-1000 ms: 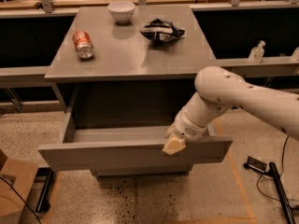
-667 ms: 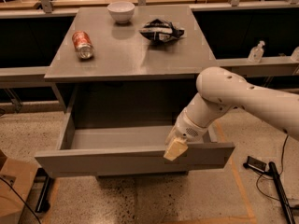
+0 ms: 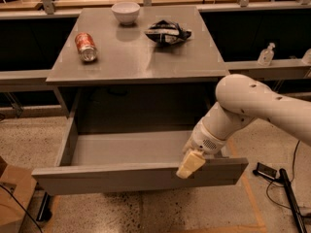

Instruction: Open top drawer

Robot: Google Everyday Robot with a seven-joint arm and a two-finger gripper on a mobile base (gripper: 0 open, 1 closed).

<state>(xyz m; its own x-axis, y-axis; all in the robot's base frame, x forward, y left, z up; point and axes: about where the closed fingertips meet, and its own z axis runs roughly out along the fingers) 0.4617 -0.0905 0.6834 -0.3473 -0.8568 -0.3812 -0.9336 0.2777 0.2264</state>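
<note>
The top drawer (image 3: 121, 177) is a matte grey drawer pulled far out from under the grey table top; its shallow box (image 3: 126, 147) is open and empty. My gripper (image 3: 190, 164) sits at the top edge of the drawer's front panel, right of its middle, with its cream fingertips hooked over the rim. The white arm reaches in from the right.
On the table top (image 3: 138, 57) lie a red soda can (image 3: 86, 46) on its side, a white bowl (image 3: 125, 11) and a dark chip bag (image 3: 167, 32). A cardboard box (image 3: 12, 198) stands at the lower left. Cables and a black device (image 3: 269, 171) lie on the floor at right.
The drawer has slid further out toward the camera, and my gripper has moved with its front panel.
</note>
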